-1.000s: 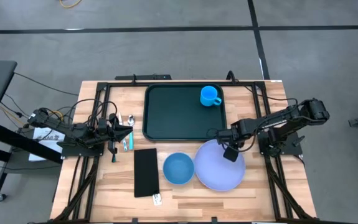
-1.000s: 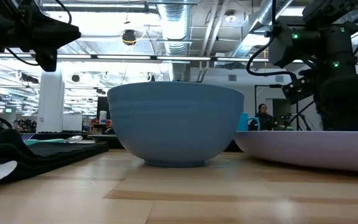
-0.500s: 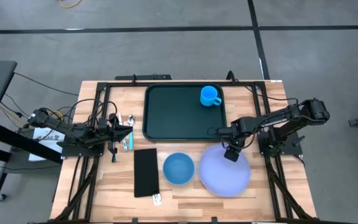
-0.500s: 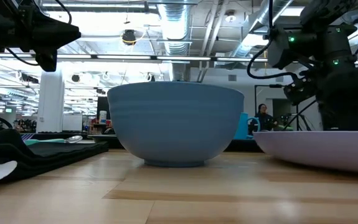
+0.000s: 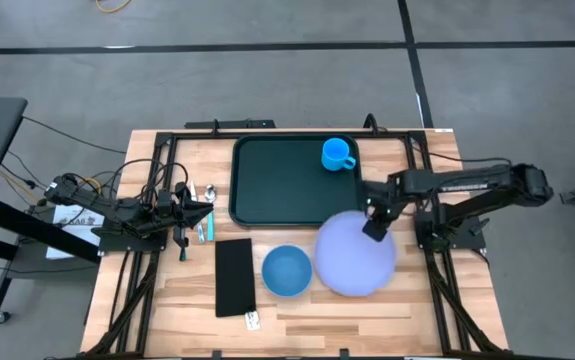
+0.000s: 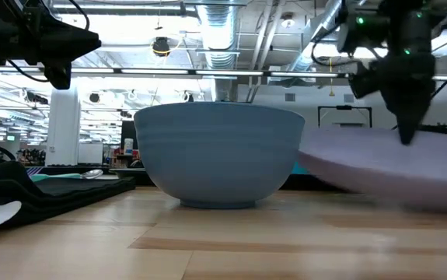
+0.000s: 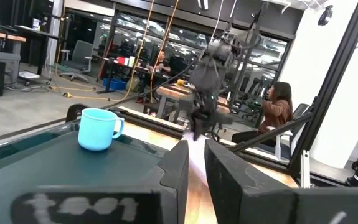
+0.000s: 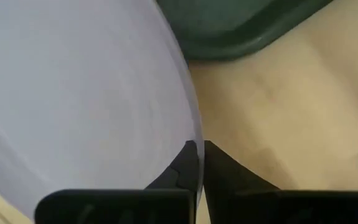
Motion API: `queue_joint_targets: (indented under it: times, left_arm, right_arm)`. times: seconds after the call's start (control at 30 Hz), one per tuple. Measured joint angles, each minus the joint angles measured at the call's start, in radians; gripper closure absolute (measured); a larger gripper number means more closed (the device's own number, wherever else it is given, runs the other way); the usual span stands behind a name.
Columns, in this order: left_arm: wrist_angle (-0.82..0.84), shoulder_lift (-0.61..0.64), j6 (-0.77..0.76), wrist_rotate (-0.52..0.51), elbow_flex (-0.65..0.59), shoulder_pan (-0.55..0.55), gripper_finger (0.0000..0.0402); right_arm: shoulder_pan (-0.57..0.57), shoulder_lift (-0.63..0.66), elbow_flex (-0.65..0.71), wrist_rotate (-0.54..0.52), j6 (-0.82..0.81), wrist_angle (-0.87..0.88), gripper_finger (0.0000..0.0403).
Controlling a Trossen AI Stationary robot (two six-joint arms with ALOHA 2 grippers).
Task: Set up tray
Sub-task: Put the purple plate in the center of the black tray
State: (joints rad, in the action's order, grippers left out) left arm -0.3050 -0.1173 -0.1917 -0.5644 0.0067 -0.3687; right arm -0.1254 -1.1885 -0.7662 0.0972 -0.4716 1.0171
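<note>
While the right gripper (image 5: 375, 228) pinches the rim of the lavender plate (image 5: 355, 254) just right of centre in the high view, the tray (image 5: 277, 185) lies above and to its left, its lower right corner slipping under the plate's upper edge. A blue cup (image 5: 337, 154) stands in the tray's upper right corner. The right wrist view adds what the overhead cannot: the two fingers closed narrowly on the plate's edge, with the tray's rounded corner close beyond it. The low view shows the plate tilted, its underside clear of the wooden table (image 6: 223, 241), beside the blue bowl (image 6: 219, 154). At the left of the high view the left gripper (image 5: 205, 212) waits beside the tray, its jaws narrowly parted around nothing.
</note>
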Motion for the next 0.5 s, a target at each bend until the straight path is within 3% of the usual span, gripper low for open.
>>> queue_joint_targets:
  times: [0.2, 0.5]
  left_arm:
    - [0.000, 0.000, 0.004, 0.000, 0.000, 0.000, 0.0360]
    - [0.000, 0.000, 0.005, -0.028, 0.000, 0.000, 0.0360]
  right_arm:
    - [-0.112, 0.010, -0.112, -0.031, 0.073, 0.070, 0.0401]
    - [-0.288, -0.117, -0.282, -0.049, 0.162, 0.081, 0.0402]
